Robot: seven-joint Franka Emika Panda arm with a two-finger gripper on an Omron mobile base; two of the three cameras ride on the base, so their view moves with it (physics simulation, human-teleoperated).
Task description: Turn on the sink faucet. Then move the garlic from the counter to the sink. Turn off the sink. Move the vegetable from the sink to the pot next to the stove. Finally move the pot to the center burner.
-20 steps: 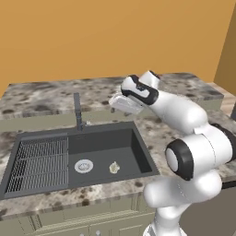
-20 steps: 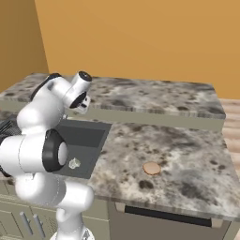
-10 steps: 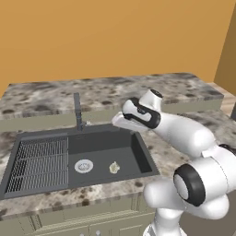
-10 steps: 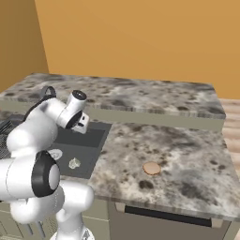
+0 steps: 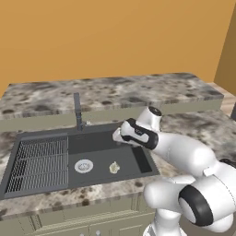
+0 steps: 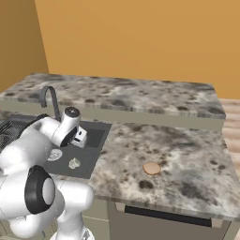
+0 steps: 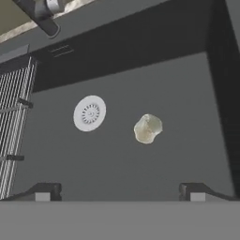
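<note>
Pale garlic bulb [image 7: 147, 128] lies on the dark sink [image 5: 138, 159] floor just beside the round silver drain [image 7: 89, 113], apart from the wire rack [image 5: 39, 159]. Directly above hangs the gripper [image 7: 120, 191], jaws wide, seemingly lined up to pick it.

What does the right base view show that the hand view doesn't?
Right base view alone: a small round tan disc lying on the counter right of the sink, plus the faucet's bent-over spout. Hand view alone: the open gripper's two fingertips, spread wide above the basin floor. Both: the garlic lying in the sink beside the round drain.
</note>
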